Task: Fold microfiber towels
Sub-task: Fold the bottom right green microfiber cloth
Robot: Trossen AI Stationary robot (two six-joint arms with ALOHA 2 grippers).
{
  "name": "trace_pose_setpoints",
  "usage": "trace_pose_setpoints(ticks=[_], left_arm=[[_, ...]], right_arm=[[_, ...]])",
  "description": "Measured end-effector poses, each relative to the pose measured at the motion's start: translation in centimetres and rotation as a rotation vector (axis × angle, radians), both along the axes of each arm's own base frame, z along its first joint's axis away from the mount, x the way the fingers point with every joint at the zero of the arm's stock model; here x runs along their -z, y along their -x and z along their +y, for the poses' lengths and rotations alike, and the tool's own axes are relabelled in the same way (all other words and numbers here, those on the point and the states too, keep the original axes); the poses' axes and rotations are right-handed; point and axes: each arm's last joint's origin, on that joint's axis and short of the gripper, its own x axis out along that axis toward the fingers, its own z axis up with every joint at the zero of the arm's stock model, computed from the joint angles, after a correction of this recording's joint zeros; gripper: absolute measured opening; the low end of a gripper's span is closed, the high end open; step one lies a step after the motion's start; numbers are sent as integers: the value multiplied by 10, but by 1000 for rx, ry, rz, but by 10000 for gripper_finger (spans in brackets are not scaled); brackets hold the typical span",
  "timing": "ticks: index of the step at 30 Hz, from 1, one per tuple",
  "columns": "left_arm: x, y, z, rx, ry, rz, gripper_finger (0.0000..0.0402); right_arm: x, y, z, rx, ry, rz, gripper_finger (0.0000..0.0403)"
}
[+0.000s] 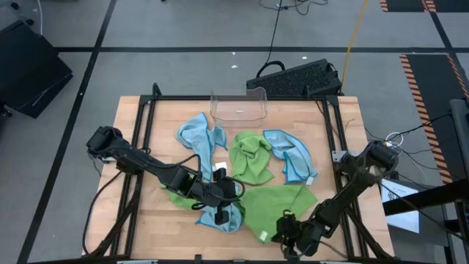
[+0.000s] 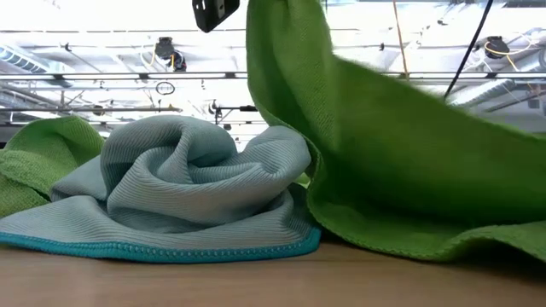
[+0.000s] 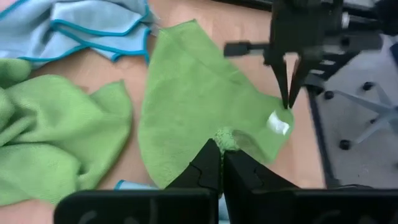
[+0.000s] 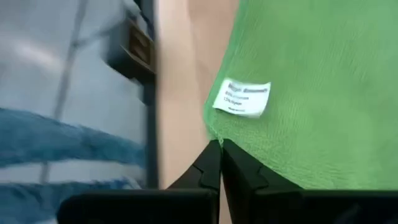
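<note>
Left arm: extends from the table's left edge diagonally toward the front centre, wrist high over the surface. Left gripper point(image 3: 217, 155): fingers closed together, pinching green towel point(image 3: 199, 106) fabric. Right arm: reaches from the right edge down to the front edge. Right gripper point(image 4: 219, 149): fingers closed on the same towel's corner, just beside its white tag point(image 4: 241, 97).

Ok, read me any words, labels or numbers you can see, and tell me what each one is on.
White tag on the green towel pinched by the right gripper: a few printed lines, too blurred to read.
The same tag, left wrist view: too small to read.
No other text is readable.
</note>
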Motion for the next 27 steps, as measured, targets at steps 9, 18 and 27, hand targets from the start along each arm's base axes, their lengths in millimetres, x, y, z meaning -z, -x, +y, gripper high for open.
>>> trace_pose_setpoints(ticks=[9,18,27], left_arm=[[-17,-1,-24,77,175,-166,5],[-43,0,-25,25,167,-372,3],[-73,-13,12,-33,100,-610,3]], right_arm=[[-84,21,-39,142,-5,-161,1],[-168,54,-110,323,70,-450,0],[-216,70,-161,503,116,-692,0]])
